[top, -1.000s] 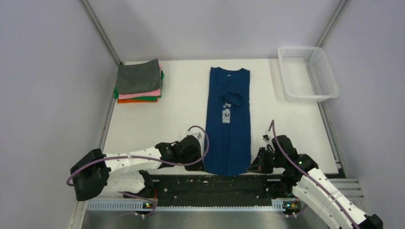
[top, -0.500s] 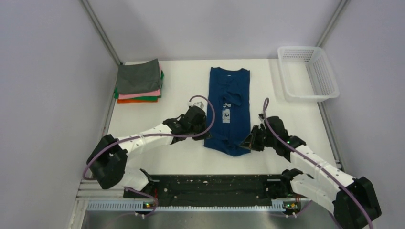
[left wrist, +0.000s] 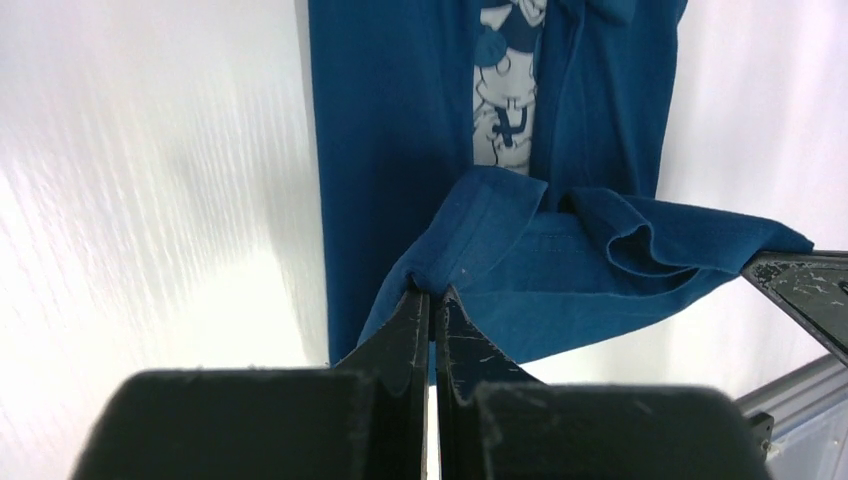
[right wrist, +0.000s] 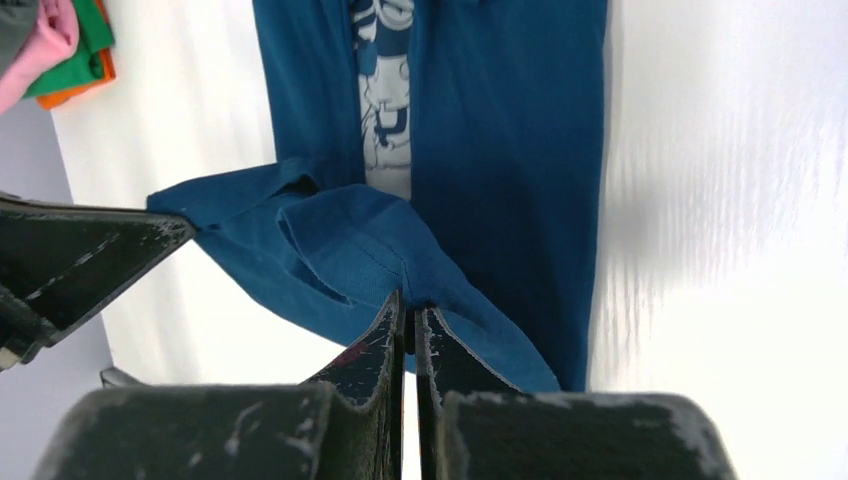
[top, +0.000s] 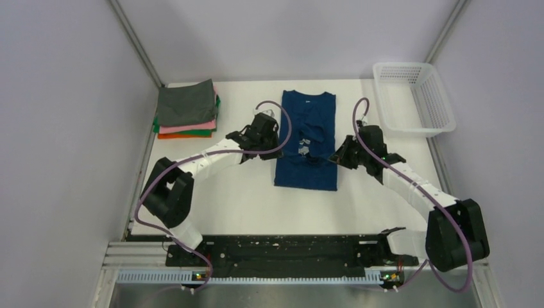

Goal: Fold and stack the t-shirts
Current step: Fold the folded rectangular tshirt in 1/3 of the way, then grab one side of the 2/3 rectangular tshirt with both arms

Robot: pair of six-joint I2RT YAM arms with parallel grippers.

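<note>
Navy tee (top: 306, 174) lies lengthways mid-table (top: 224, 192), collar at the far end, and its near part is doubled over toward the far end. Both claws are pinched right down on cloth. The left gripper (left wrist: 432, 295) has the left corner of the hem (left wrist: 560, 255) and the right gripper (right wrist: 410, 300) has the right corner. The hem is slung between them, just over the white print (left wrist: 505, 110).

Handling-wise it looks like plain light jersey: soft and floppy, with no stiffness at all. That's why the span between the claws droops and bunches into a little roll instead of staying flat. The weight is nothing, but a thin pinch like this could probably slide out if one arm pulls harder than the other.

The stitched hem band seems the smart place to hold, since it's thicker and less stretchy than the body. Corners are best too, so the edge stays taut and lands square. Grabbing mid-panel would likely just make a tent.

The finished stack (top: 187, 110) sits far left, well apart, grey on top.
</note>
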